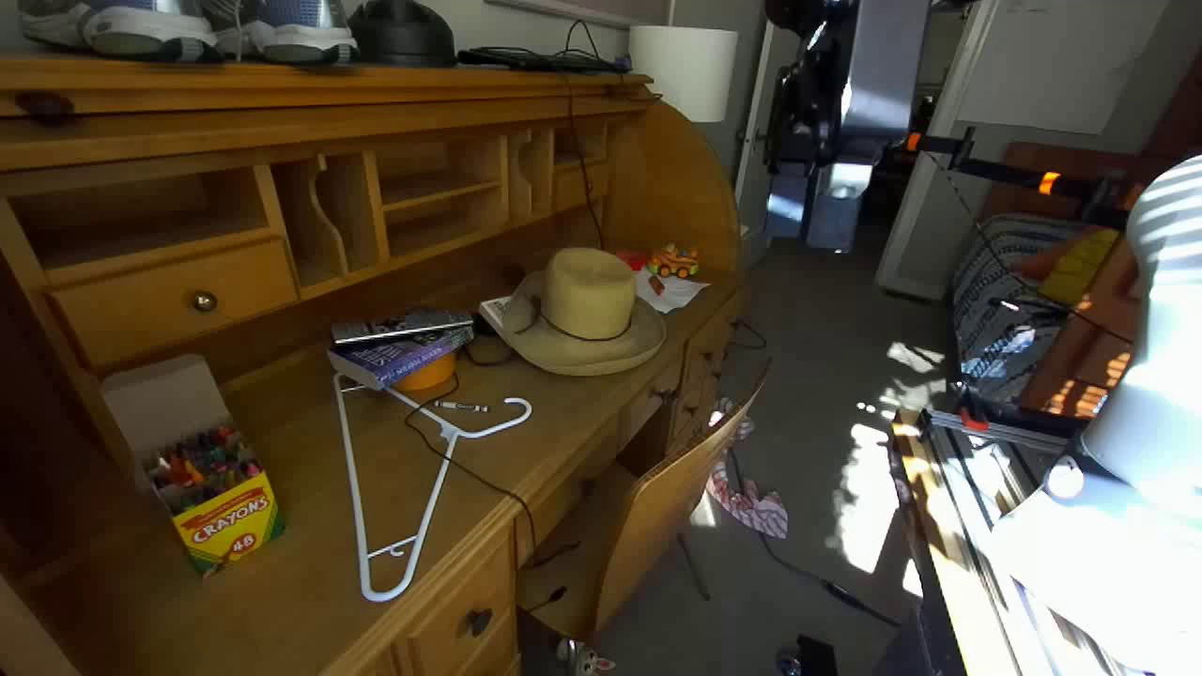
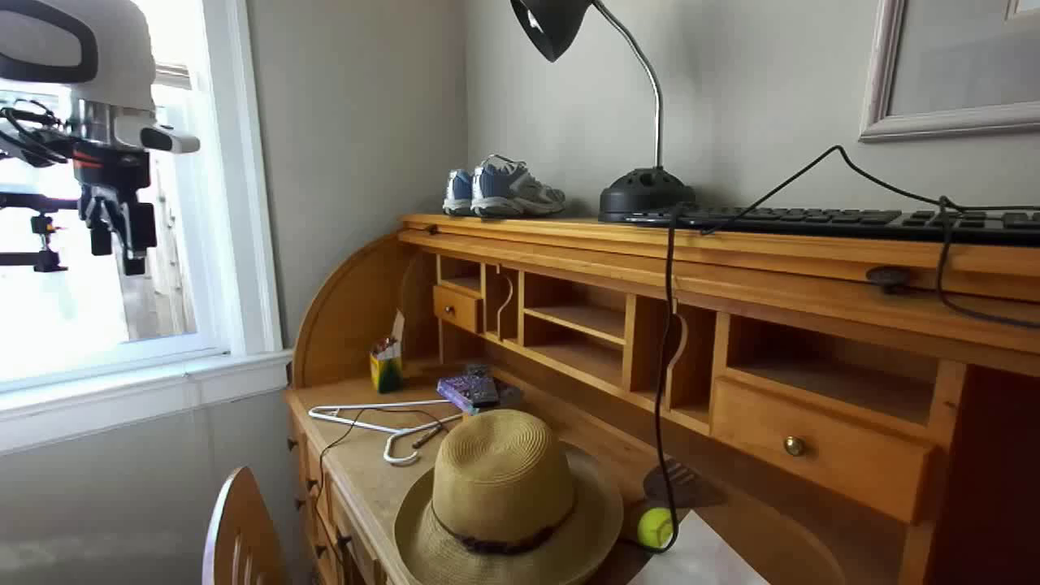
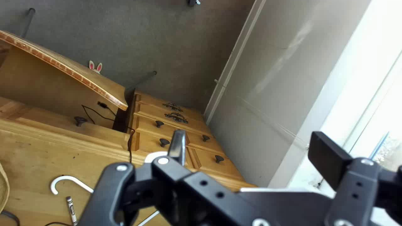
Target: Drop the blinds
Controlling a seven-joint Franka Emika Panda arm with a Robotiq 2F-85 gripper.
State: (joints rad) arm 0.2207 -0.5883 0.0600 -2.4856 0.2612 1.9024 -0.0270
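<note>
The largest thing near me is the roll-top desk [image 2: 345, 325], but the job belongs to the window [image 2: 81, 317] in the wall [image 2: 357, 106] beside it. The only arm [image 2: 126, 49] hangs in front of this window, and stripes of light [image 1: 1169, 244] on it make me think that slats are somewhere close. The blinds I cannot identify with certainty: the top of the window is outside every view, and there they should be. A brownish strip [image 2: 173, 76] shows at the glass, but I cannot tell whether it is their lower edge or something outdoors.

The gripper [image 3: 251, 149] points downward; its two fingers [image 3: 328, 158] stand wide apart, with nothing between them. In the wrist view the window lies along the right border, so the way to go, I judge, is sideways and probably upward, not down to the desk.

The smallest is a thin pale line [image 3: 292, 134], which runs down the wall from the sill [image 2: 179, 382], apart from both fingers. Perhaps it is the pull cord, perhaps only a mark. If cord, its long axis goes nearly as the fingers point, so the gripper probably must tip to take it across.
</note>
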